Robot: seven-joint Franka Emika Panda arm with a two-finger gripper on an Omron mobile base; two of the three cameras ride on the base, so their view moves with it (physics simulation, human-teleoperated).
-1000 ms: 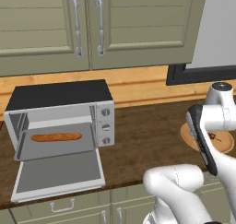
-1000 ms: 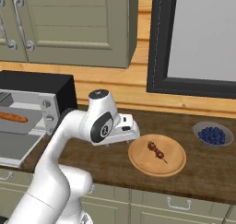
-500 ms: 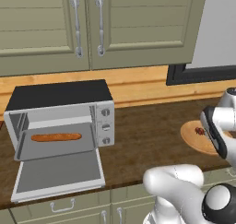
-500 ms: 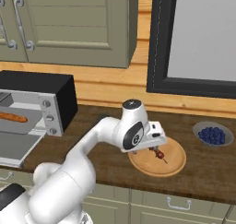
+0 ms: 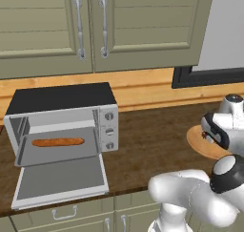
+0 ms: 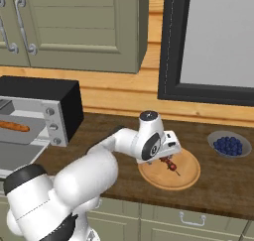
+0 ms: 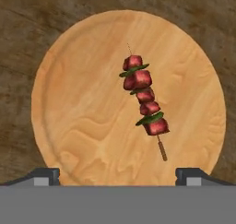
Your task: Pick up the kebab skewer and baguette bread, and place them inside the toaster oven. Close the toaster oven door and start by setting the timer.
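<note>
Arm stretched out low to the robot's right, wrist bent so the hand faces straight down over the round wooden plate (image 6: 191, 178) on the dark countertop (image 6: 114, 131). Gripper (image 7: 117, 174) spread wide, nothing between the tips, nothing held; fingertips (image 7: 44, 176) sit at the plate's near rim in hand view, one each side. Kebab skewer (image 7: 145, 104) lies flat on the plate, w/ red meat chunks and bits of green, stick end pointing toward the pincer, a bit off-centre toward one fingertip; clear gap between skewer and tips, no contact. In right base view the skewer (image 6: 170, 164) sits just below the hand. Baguette bread (image 5: 57, 142) lies lengthwise inside the toaster oven (image 5: 62, 119), well apart from the plate. Toaster oven door (image 5: 59, 181) hangs open, flat, out toward the counter edge. Bowl of blueberries (image 6: 228, 145) near the plate, on the side away from the oven.
</note>
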